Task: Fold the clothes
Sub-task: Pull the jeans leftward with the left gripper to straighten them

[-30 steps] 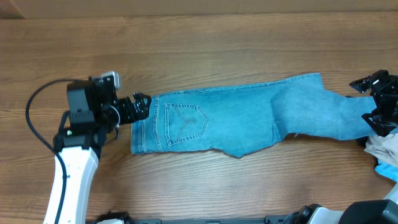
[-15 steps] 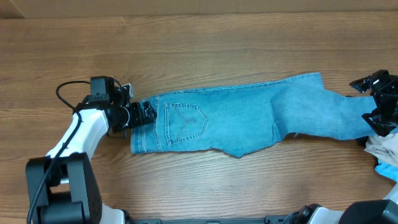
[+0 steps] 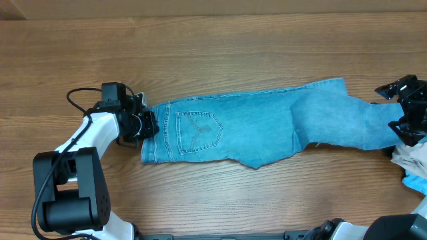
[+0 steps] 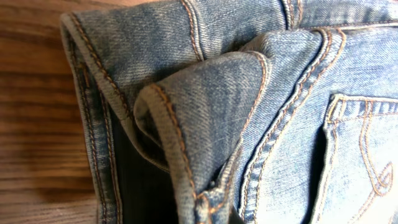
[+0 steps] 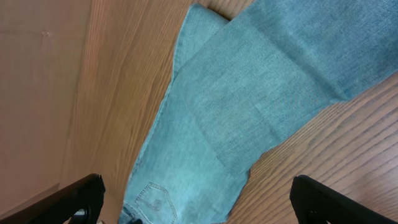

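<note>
**Jeans laid lengthwise on the table, one gripper at each end**

The jeans (image 3: 253, 127) lie flat across the middle of the wooden table (image 3: 213, 53), waistband (image 3: 152, 133) toward the left and legs running off to the right. A stitched back pocket (image 3: 198, 131) faces up just beside the waistband. The far edge of the cloth runs in a fairly straight, slightly rising line. The near edge is ragged, dipping to a point about midway along.

The left gripper (image 3: 148, 123) meets the upper corner of the waistband and is closed on it. In the left wrist view a fold of the waistband (image 4: 186, 106) stands bunched up off the wood, though the fingers themselves are out of frame.

The right gripper (image 3: 408, 107) sits over the leg end at the table's right edge, jaws spread wide and holding nothing. Its two fingers (image 5: 81, 193) appear at the lower corners of the right wrist view, with denim and wood between them.

A heap of white and blue cloth (image 3: 412, 167) lies near the right gripper at the near right corner. Bare wood lies along the far side, and a narrower strip along the near side.
</note>
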